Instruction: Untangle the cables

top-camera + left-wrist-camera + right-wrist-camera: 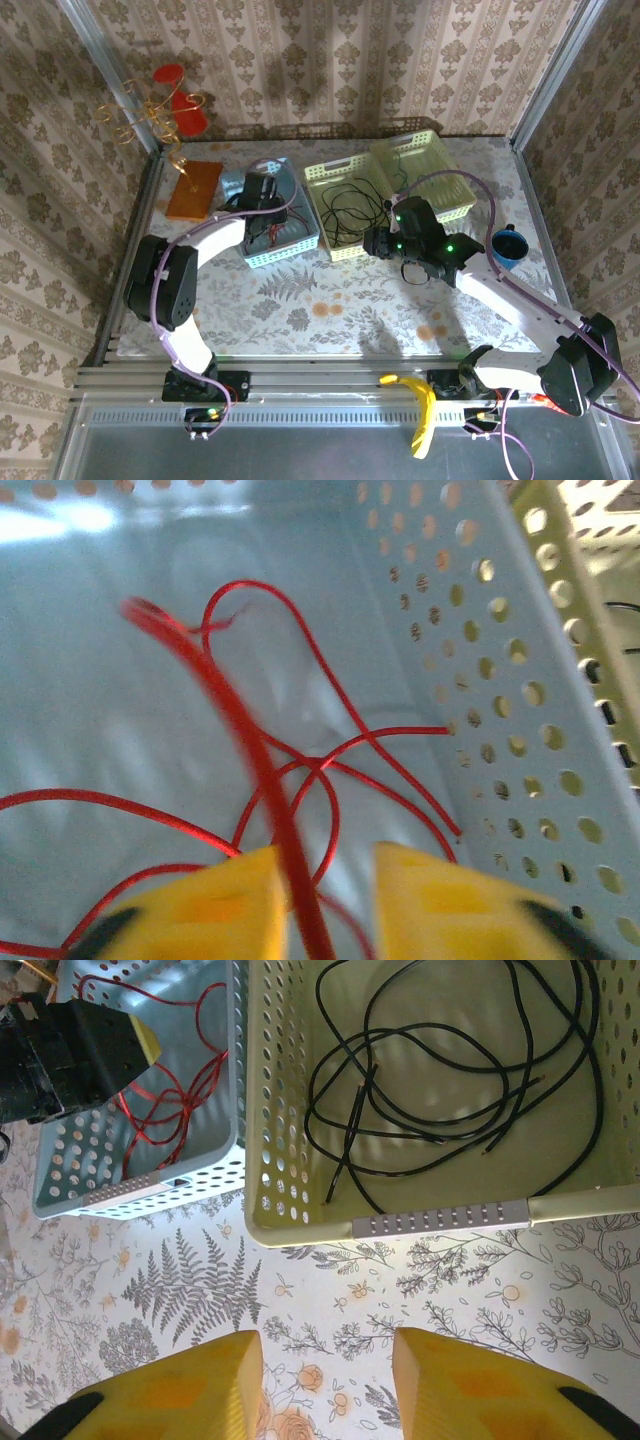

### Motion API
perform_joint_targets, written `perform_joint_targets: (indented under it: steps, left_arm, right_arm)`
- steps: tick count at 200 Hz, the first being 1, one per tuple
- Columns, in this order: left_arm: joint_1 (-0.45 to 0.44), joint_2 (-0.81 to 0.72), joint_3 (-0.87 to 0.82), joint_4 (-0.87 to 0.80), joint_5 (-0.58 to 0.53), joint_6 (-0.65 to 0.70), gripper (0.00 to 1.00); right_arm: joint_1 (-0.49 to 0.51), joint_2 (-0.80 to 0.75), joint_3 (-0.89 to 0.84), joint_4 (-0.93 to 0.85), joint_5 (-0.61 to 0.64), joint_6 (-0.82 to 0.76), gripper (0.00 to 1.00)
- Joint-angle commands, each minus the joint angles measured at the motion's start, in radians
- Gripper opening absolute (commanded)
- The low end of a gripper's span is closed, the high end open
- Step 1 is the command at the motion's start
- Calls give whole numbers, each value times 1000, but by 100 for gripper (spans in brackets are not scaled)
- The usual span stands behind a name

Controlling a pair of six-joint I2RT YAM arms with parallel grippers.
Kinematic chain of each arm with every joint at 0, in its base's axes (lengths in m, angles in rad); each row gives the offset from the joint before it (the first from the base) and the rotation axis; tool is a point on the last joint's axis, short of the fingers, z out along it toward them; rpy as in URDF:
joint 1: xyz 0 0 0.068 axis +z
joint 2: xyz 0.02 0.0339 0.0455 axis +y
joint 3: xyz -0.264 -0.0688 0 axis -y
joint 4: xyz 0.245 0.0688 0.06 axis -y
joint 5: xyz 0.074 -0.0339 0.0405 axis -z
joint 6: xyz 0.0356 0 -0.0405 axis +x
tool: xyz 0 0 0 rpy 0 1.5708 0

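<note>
Red cable [240,730] loops across the floor of the blue basket [500,730]. Up close, our left wrist view shows one blurred strand running between the parted fingers of the left gripper [328,890], which stands unclenched; we cannot tell whether the strand touches them. At twelve o'clock from the right gripper [328,1360], released above the table [500,1290], black cable [343,1150] lies coiled in the cream basket [440,1222], its far loops cut off. From overhead both cables read as faint tangles.
</note>
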Motion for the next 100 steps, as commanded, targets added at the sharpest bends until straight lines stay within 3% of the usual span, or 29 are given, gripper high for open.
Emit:
perform_joint_targets:
  steps: [1, 19, 45, 79, 100]
  left_arm:
    - [-16, -29, 11, 52, 69, -8, 68]
    - [-35, -81, -5, 134, 37, 69, 84]
    - [-73, -159, -55, 215, -59, 129, 93]
    - [-116, -312, -221, 302, -329, 160, 100]
    - [-135, -425, -340, 321, -518, 189, 100]
  right_arm:
    - [5, -8, 7, -30, 56, -10, 44]
    - [-6, -27, -4, -42, 116, -17, 46]
    - [-81, -56, -28, -69, 161, -10, 47]
    - [-215, -118, -96, -91, 285, -31, 52]
    - [-289, -170, -166, -66, 450, -54, 57]
